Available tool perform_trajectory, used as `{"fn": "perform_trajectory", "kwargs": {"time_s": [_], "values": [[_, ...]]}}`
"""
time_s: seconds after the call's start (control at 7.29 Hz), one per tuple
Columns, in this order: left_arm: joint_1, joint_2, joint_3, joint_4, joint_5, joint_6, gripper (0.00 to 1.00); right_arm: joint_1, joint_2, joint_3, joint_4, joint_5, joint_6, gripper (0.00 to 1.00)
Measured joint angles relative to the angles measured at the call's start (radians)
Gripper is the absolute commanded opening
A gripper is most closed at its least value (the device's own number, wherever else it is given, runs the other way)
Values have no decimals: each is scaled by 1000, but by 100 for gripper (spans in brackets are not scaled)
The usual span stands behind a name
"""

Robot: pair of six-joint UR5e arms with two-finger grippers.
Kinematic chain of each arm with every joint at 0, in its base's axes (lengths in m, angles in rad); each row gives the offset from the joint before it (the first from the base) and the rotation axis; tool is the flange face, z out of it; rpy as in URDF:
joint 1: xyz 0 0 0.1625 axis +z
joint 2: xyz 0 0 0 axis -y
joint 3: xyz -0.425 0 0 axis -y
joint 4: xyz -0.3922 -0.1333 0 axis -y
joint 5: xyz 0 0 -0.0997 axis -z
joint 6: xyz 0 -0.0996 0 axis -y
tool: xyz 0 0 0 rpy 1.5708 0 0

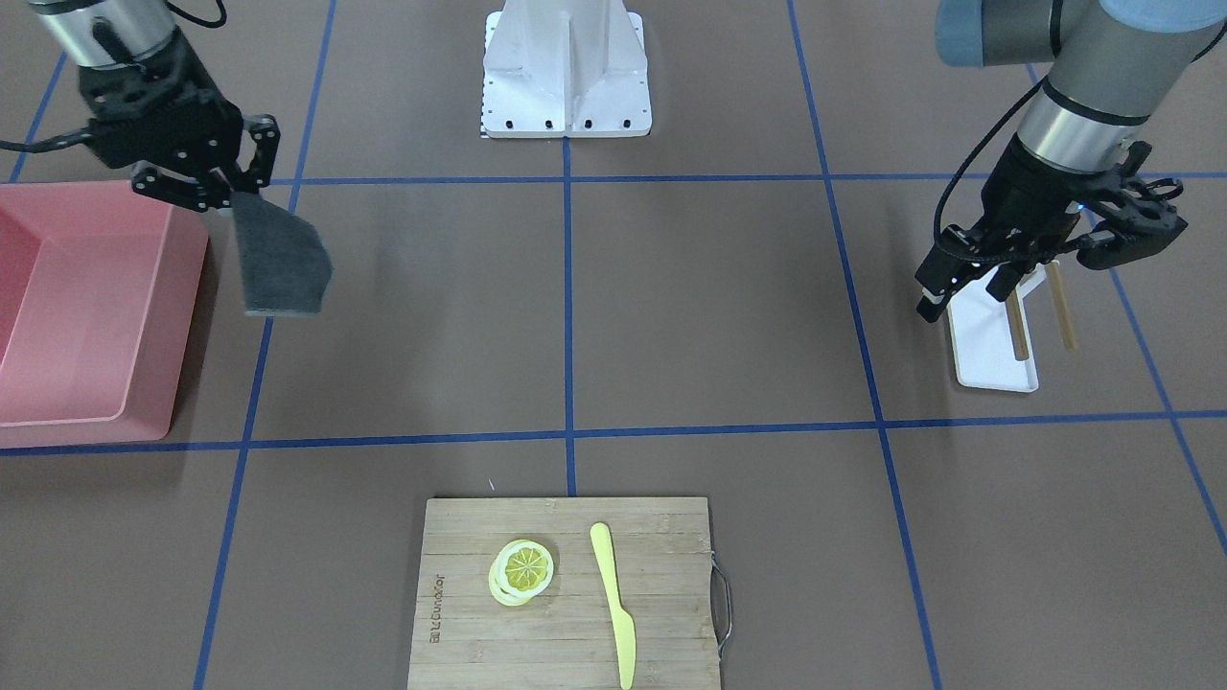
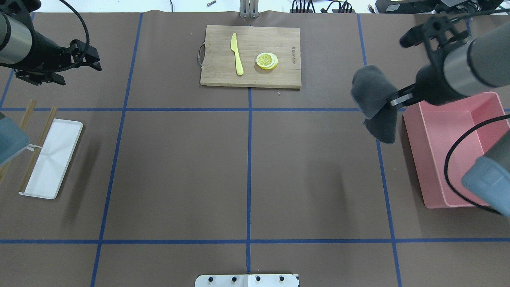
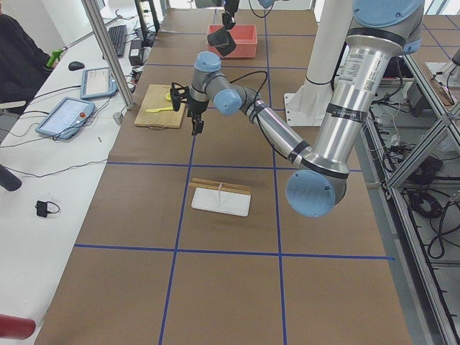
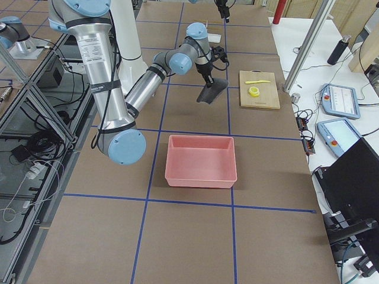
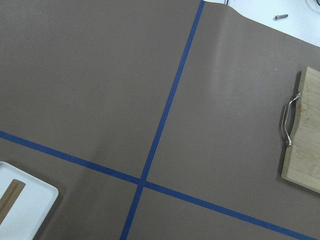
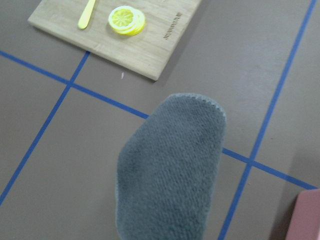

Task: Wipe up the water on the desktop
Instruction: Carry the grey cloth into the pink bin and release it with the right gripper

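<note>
The desktop (image 1: 709,307) is a big flat brown top with thin blue tape lines that make big squares; all the other things sit on it. At the edge far from the robot lies one wooden cutting board (image 1: 460,556); on it are one yellow knife (image 1: 613,599) and a small pile of lemon slices (image 1: 522,570), too close together to count. On the robot's right side stands one pink bin (image 1: 57,431); on its left side lies one white tray (image 2: 59,155). Two brown sticks (image 1: 1059,307) lie by the tray, side by side; one is at the tray's edge and the other is just beside it. One white base plate (image 1: 566,96) sits at the robot's edge of the desktop.

There are two grippers. The right gripper (image 1: 230,187) is up in the air, just beside the pink bin; its fingers pinch the top of one grey cloth (image 1: 278,259). The cloth hangs down over a blue line and does not touch the desktop; its shadow falls on the brown top below. The left gripper (image 1: 963,297) hangs in the air near the white tray; its jaws look apart and it holds nothing; its body hides part of the tray and the tops of the sticks in the front view.
</note>
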Motion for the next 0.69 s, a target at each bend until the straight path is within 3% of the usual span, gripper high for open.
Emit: {"fn": "perform_trajectory", "kwargs": {"time_s": [0.27, 0.69], "values": [[1, -2, -3, 0, 0, -1, 98, 159, -108, -26, -3, 117, -10, 0], [3, -3, -5, -1, 0, -2, 98, 200, -280, -88, -3, 139, -143, 0]]}}
